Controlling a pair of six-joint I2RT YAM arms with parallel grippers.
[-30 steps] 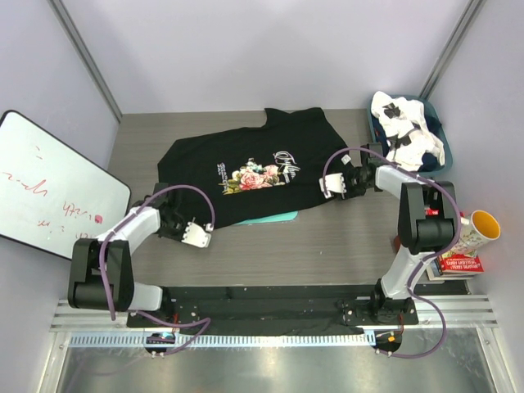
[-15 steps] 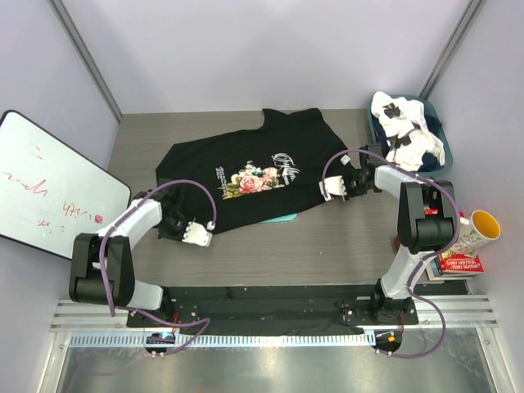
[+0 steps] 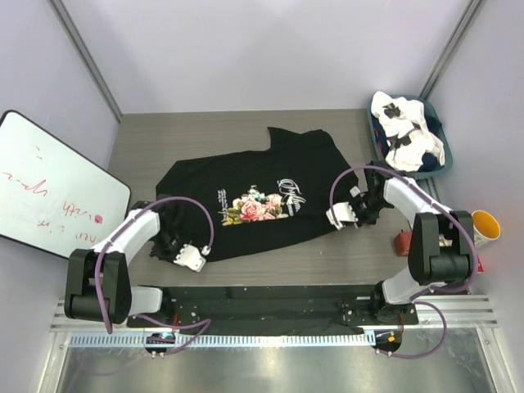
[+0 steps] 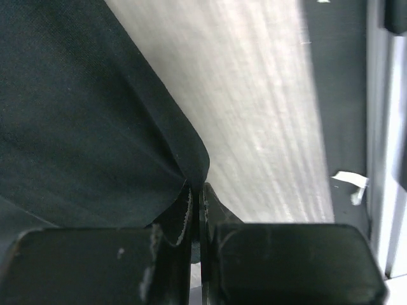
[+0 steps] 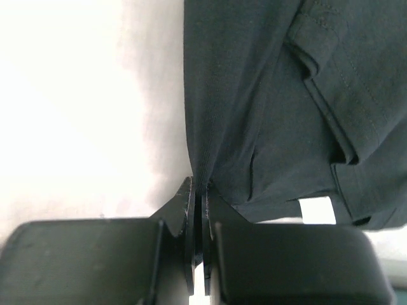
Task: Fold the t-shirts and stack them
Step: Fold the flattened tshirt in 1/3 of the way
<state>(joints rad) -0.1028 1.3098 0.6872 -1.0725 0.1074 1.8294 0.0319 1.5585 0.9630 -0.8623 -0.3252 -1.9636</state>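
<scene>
The black shirt (image 3: pixel 254 196) is spread flat on the table (image 3: pixel 360 246). Its near left corner is pinched tight by the left gripper (image 4: pixel 196 196). Its right edge is pinched by the right gripper (image 5: pixel 198 190). The white shirt (image 3: pixel 407 131) is piled far right.

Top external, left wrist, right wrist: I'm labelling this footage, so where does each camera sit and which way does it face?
Top external: fixed above and behind the arms, looking down at the table and black t-shirt; both arms, left tool and right tool show.
Left wrist: on the left wrist, looking along its shut fingers at the shirt's pinched edge.
Right wrist: on the right wrist, same, fingers pinching another shirt edge.
Shared: all three show the shirt.
</scene>
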